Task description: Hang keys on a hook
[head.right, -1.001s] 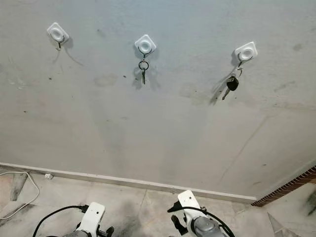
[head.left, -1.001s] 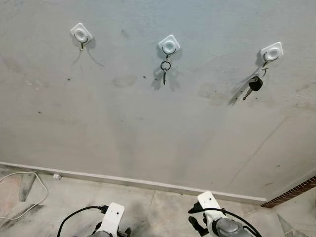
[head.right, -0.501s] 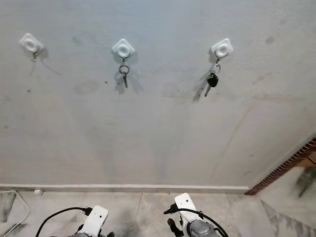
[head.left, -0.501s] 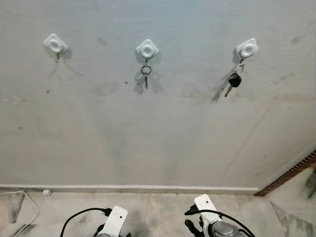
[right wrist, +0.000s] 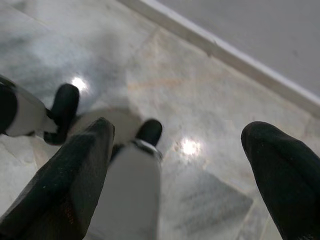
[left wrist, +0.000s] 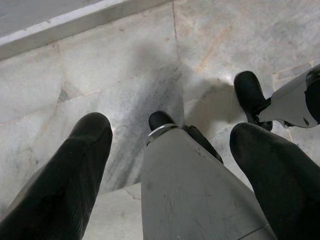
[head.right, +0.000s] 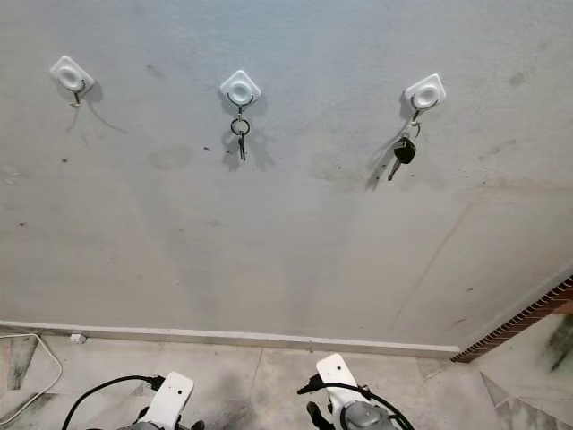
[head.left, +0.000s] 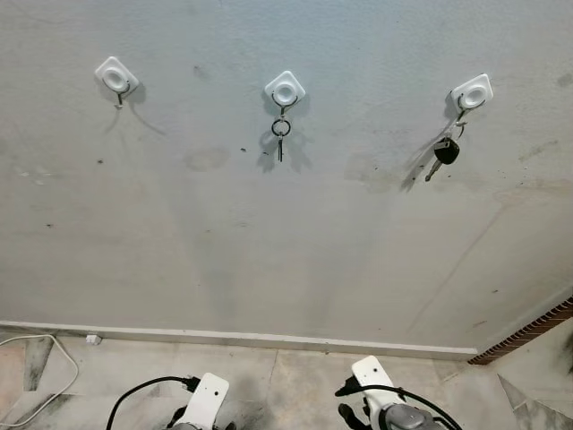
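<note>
1. Grippers first: the left gripper hangs low with its two black fingers spread wide apart and nothing between them, pointing down at the marble floor.
2. The right gripper hangs the same way, fingers parted and empty, over pale floor tiles near the baseboard.
3. In the head views both arms sit at the lower edge, left arm and right arm, well below the hooks and apart from the wall.
4. A black cable loops beside the left arm; a white cord lies on the floor toward the left edge.
5. Three white hooks run in a row high on the wall, well apart from one another.
6. The left hook carries nothing.
7. The middle hook holds a ring with a small key hanging straight down.
8. The right hook holds the black-headed keys, hanging tilted against the wall.
9. Between hooks and baseboard the wall is bare, stained plaster.
10. A brick edge closes the lower right corner.
</note>
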Available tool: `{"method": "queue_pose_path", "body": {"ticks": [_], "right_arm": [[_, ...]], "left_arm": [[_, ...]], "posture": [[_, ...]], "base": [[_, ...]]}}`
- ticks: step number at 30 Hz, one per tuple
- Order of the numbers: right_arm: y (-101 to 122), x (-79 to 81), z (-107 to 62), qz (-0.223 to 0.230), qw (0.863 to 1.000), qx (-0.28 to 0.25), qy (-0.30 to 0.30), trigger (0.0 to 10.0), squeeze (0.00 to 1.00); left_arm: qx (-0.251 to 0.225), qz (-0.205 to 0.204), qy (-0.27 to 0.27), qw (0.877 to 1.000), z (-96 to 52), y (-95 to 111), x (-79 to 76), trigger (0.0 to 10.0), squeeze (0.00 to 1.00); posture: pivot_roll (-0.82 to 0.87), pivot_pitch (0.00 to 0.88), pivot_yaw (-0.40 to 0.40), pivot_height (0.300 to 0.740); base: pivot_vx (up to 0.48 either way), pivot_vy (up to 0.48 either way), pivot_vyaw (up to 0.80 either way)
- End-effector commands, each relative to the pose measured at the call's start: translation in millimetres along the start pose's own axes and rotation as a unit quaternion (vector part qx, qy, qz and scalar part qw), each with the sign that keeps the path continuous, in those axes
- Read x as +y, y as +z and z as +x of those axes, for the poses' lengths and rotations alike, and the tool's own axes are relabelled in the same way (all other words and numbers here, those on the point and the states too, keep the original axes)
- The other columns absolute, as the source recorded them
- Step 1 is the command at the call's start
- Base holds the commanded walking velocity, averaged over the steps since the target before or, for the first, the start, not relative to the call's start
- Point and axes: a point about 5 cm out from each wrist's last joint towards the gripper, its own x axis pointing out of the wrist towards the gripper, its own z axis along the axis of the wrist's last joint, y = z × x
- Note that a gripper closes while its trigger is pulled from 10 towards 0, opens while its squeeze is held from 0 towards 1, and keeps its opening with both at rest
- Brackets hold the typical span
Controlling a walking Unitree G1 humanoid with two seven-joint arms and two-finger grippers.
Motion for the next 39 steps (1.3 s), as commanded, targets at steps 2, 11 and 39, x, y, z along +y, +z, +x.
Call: {"method": "queue_pose_path", "body": {"ticks": [2,11,39], "right_arm": [[4,2.0,0.9,0.001,1.000,0.001,0.002,10.0,0.00],[22,15.0,4.6,0.022,0.999,-0.017,0.019,10.0,0.00],[-22,-14.0,-5.7,0.021,0.999,0.038,-0.016,10.0,0.00]], "left_arm": [[0.028,-0.001,-0.010,1.000,-1.8,-15,-3.3,10.0,0.00],[0.032,0.009,-0.010,0.999,-2.1,-16,-1.5,10.0,0.00],[0.026,0.024,-0.015,0.999,-2.9,-15,3.5,10.0,0.00]], "posture": [[-0.01,0.102,0.000,0.740],[-0.02,0.105,0.006,0.740],[-0.02,0.107,0.011,0.740]], "base": [[0.000,0.259,0.00],[0.000,0.357,0.00],[0.000,0.358,0.00]]}}
